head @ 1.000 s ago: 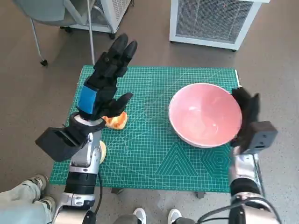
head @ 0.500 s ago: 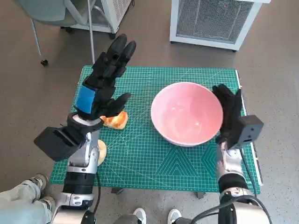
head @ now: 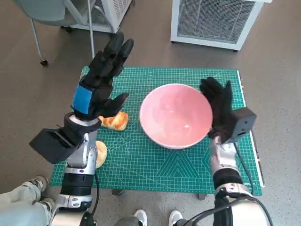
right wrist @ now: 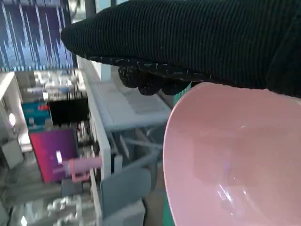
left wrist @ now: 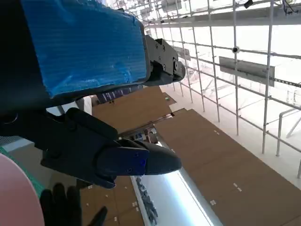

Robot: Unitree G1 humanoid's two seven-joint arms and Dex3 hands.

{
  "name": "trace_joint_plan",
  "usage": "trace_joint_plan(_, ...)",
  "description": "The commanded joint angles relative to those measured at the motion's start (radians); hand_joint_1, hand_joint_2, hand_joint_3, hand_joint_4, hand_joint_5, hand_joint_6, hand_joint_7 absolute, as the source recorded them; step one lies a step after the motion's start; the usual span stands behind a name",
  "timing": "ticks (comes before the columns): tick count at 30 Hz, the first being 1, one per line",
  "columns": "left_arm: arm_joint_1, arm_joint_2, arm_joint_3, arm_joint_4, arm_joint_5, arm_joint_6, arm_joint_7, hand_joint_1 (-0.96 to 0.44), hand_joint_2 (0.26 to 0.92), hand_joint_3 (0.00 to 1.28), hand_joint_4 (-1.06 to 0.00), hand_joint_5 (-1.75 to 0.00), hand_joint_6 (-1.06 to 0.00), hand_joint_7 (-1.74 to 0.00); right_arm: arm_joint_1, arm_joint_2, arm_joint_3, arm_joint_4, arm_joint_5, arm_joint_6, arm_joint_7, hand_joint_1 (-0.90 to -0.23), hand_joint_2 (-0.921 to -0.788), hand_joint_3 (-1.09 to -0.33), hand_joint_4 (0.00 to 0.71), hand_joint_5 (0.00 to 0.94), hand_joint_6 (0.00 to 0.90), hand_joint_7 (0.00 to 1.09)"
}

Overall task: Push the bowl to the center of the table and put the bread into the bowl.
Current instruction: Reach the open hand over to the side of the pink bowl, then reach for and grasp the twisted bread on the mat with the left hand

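Left hand [left wrist: 89, 99] raised; bowl [left wrist: 14, 193] rim, seemingly.

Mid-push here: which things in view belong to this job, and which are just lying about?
Part of the job:
- pale pink round bowl, empty, on the green cutting mat
- golden-brown bread piece on the mat, beside the left hand
- right hand, flat against the bowl's side

Just lying about:
- second pale bread roll on the mat, beside the left forearm
- white grilled unit on the floor
- grey chair
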Motion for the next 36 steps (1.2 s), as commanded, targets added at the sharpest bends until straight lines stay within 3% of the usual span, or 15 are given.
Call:
trace_joint_plan(1,0.012,-0.009,0.002,-0.013,-0.004,0.006,0.007,-0.65,0.921,0.32,-0.27,-0.01,-0.30,-0.05,-0.011,0.007,0.008,0.021,-0.008,0.029,0.005,-0.625,-0.921,-0.874,0.262,0.008,0.119,0.40)
trace_joint_plan(9,0.021,-0.011,-0.002,-0.019,0.006,0.002,0.014,-0.65,0.921,0.32,-0.28,-0.01,-0.30,-0.05,-0.025,-0.006,0.009,0.017,-0.002,0.033,0.015,-0.639,-0.921,-0.867,0.255,0.003,0.124,0.40)
trace_joint_plan(17,0.028,-0.017,-0.002,-0.028,0.009,0.004,0.022,-0.66,0.921,0.32,-0.27,-0.01,-0.30,-0.04,-0.037,-0.044,0.006,-0.016,0.002,-0.005,0.012,-0.623,-0.921,-0.889,0.247,0.001,0.122,0.39)
trace_joint_plan(22,0.025,-0.020,-0.003,-0.025,0.012,0.002,0.028,-0.67,0.921,0.32,-0.27,0.00,-0.30,-0.04,-0.039,-0.048,0.010,-0.068,0.004,-0.074,0.007,-0.604,-0.921,-0.899,0.245,0.000,0.117,0.39)
trace_joint_plan(27,0.021,-0.027,-0.007,-0.025,0.019,-0.002,0.038,-0.66,0.921,0.32,-0.28,0.00,-0.30,-0.04,-0.028,-0.044,0.024,-0.146,0.006,-0.164,0.032,-0.626,-0.921,-0.894,0.246,0.001,0.115,0.40)
trace_joint_plan(30,0.017,-0.030,-0.011,-0.028,0.022,0.001,0.039,-0.66,0.921,0.33,-0.28,0.00,-0.30,-0.04,-0.008,-0.041,0.051,-0.232,-0.003,-0.239,0.058,-0.649,-0.921,-0.883,0.248,0.002,0.093,0.45)
trace_joint_plan(36,0.012,-0.033,-0.019,-0.033,0.016,0.007,0.033,-0.67,0.921,0.33,-0.28,0.00,-0.31,-0.05,0.034,-0.062,0.114,-0.389,-0.005,-0.309,0.137,-0.676,-0.921,-0.868,0.263,0.006,0.036,0.58)
